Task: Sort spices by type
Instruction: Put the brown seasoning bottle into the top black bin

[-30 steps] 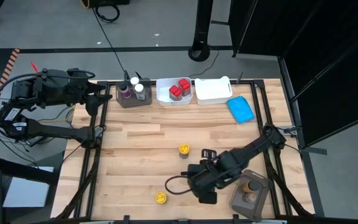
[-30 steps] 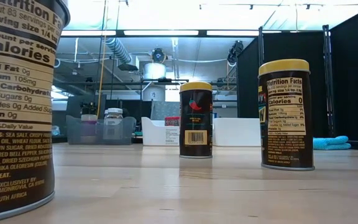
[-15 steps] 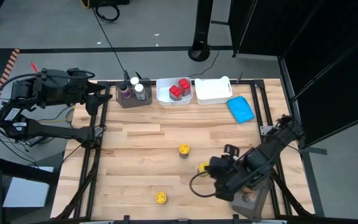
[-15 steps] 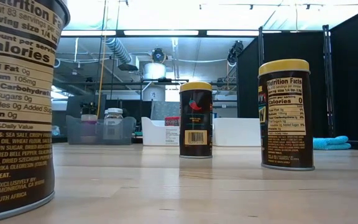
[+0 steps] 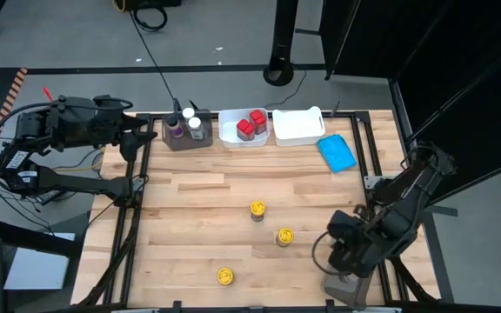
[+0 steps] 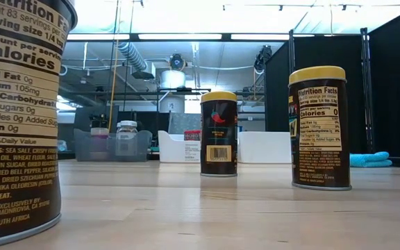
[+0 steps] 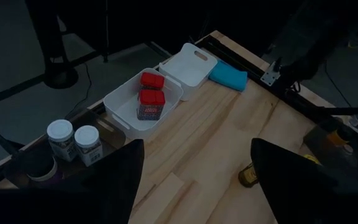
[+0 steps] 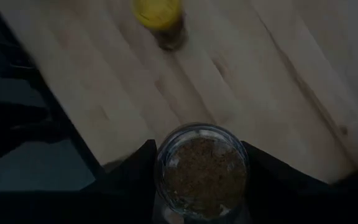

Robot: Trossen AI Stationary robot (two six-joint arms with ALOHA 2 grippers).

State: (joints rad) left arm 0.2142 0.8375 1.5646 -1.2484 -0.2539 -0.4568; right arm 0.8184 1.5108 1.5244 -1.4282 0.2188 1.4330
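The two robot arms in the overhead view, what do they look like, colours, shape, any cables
Both arms are dark, nearly black, built of chunky jointed segments. The left arm sits at the table's far left corner, with black cables trailing beside its base. The right arm has a black cable looping off its wrist. The left gripper ends in two broad, flat dark fingers.

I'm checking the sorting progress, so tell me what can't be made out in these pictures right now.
- Grey bin at the table's front right: in the high view the right arm covers it, contents unseen.
- Right gripper: shut on a clear glass jar; its label is hidden in the right wrist view.
- Nearest yellow-lidded jar: cut off by the low view's left edge.
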